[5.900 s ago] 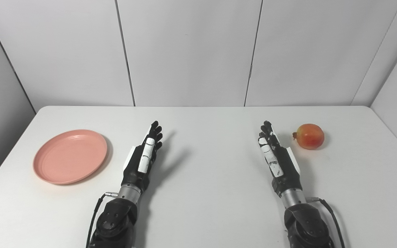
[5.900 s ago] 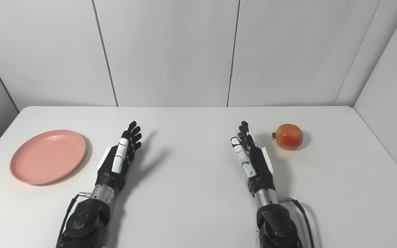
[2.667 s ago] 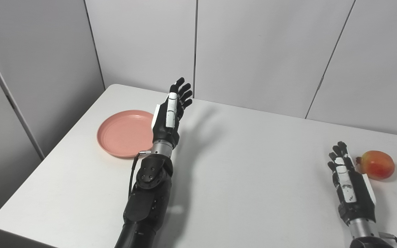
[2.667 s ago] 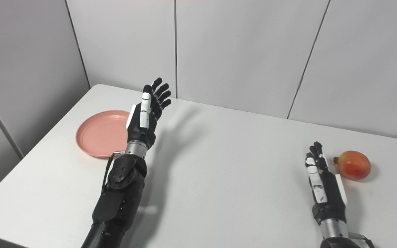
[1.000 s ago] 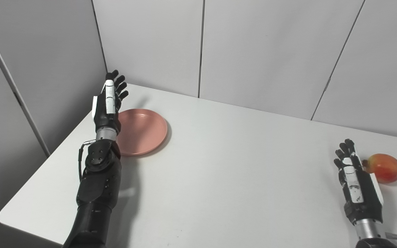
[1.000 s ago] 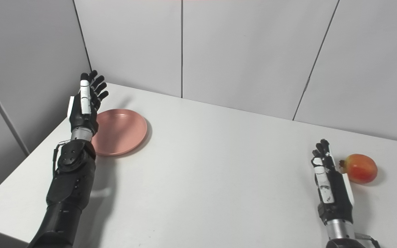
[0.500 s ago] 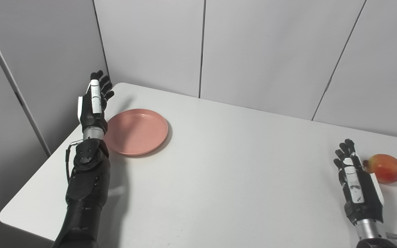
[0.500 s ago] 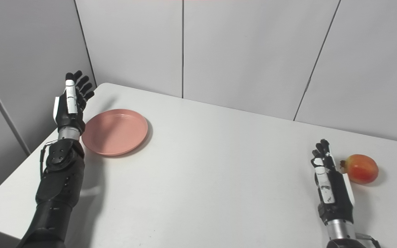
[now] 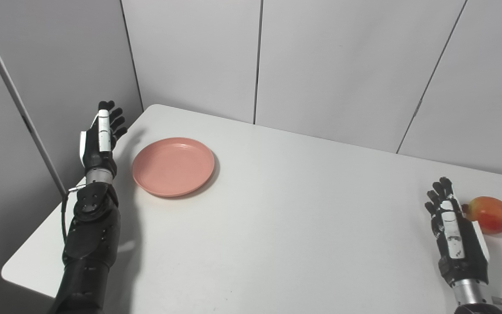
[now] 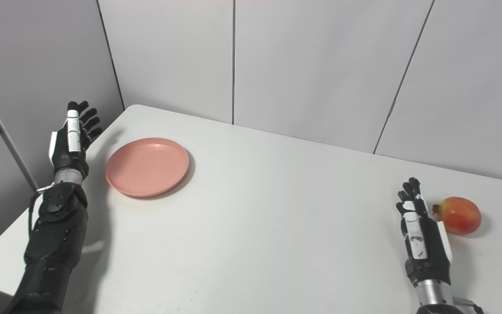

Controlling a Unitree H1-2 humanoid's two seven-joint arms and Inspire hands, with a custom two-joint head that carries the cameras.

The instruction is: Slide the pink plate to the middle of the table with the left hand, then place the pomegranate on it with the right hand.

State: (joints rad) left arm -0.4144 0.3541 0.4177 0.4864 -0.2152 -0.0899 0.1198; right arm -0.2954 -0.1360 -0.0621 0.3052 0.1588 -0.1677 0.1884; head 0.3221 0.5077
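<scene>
The pink plate (image 9: 173, 166) lies flat on the white table (image 9: 277, 226) near its far left corner. My left hand (image 9: 99, 140) is open and raised above the table's left edge, just left of the plate and apart from it. The red-yellow pomegranate (image 9: 490, 214) rests on the table at the far right. My right hand (image 9: 456, 237) is open and empty, lying low beside the pomegranate on its left, very close to it. The same scene shows in the right eye view, with the plate (image 10: 147, 166) and the pomegranate (image 10: 461, 215).
Grey wall panels (image 9: 320, 65) stand close behind the table and along its left side (image 9: 37, 87). The table's left edge (image 9: 37, 244) runs under my left forearm.
My left hand has swung from the plate's left rim further left, past the table's left edge, and dropped a little. The plate, the pomegranate and my right hand have stayed put.
</scene>
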